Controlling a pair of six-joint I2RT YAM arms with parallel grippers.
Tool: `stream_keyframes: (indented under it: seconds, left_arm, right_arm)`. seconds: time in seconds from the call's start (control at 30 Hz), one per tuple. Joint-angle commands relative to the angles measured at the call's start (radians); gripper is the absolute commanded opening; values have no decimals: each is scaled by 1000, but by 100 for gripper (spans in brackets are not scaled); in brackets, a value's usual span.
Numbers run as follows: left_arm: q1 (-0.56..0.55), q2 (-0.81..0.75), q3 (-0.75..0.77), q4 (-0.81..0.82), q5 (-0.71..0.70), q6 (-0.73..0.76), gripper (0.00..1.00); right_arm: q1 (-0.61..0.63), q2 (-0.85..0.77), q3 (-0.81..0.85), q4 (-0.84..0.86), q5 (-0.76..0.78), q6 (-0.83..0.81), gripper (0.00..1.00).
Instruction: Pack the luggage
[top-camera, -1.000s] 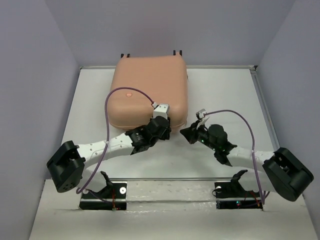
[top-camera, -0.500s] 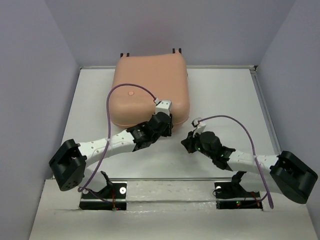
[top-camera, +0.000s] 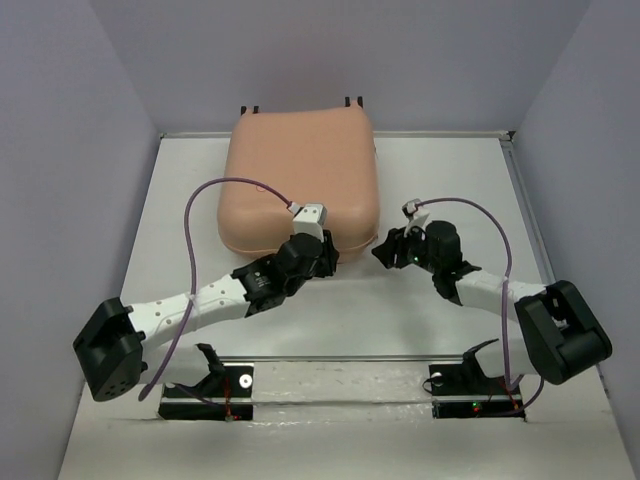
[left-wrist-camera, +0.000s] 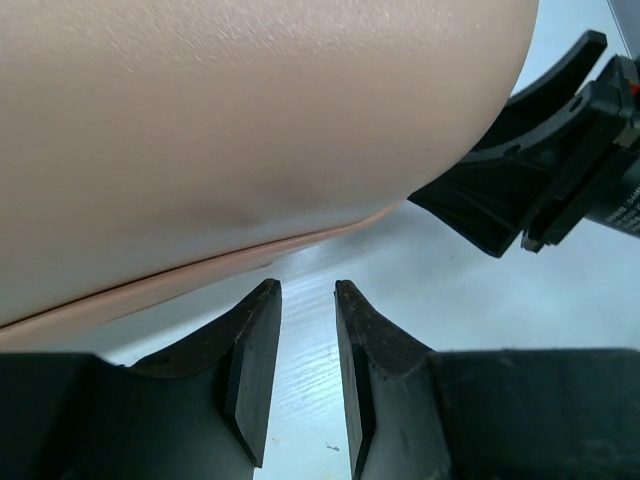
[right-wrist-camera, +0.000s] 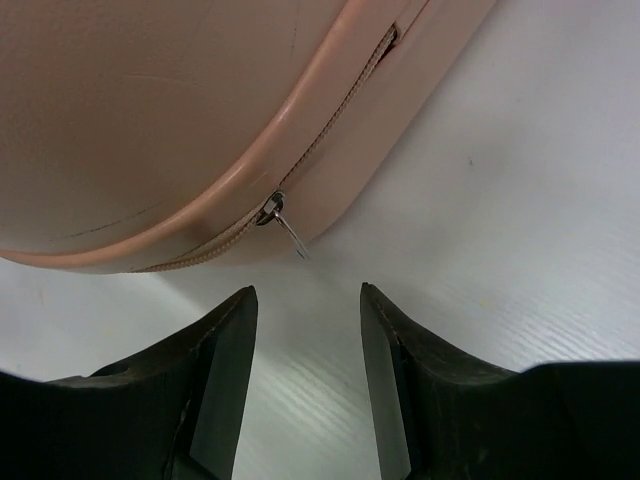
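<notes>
The luggage is a peach-pink hard-shell suitcase lying shut on the table's far middle. My left gripper is at its near right corner, well above the table. Its jaws stand only a little apart and hold nothing, with the shell just ahead of them. My right gripper is open and empty just right of that corner. In the right wrist view it faces the zipper seam, and a small metal zipper pull hangs out a short way ahead of the fingertips.
Black caster wheels stick out at the luggage's far edge. Grey walls enclose the white table on the left, right and back. The right gripper's body shows close by in the left wrist view. Purple cables loop over both arms.
My right gripper drew back from the luggage, then moved up and right to face its near right corner. My left arm's elbow swung left while its gripper stayed at the corner.
</notes>
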Motion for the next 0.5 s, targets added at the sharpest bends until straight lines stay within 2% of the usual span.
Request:
stream_keyframes:
  seconds: [0.0, 0.1, 0.47]
  left_arm:
    - [-17, 11, -11, 90, 11, -11, 40]
    - [-26, 40, -13, 110, 24, -10, 40]
    - [-56, 117, 13, 158, 21, 4, 39]
  right_arm:
    - [-43, 29, 47, 85, -123, -100, 52]
    - [-90, 40, 45, 122, -114, -117, 53]
    - [-112, 166, 88, 275, -343, -83, 54]
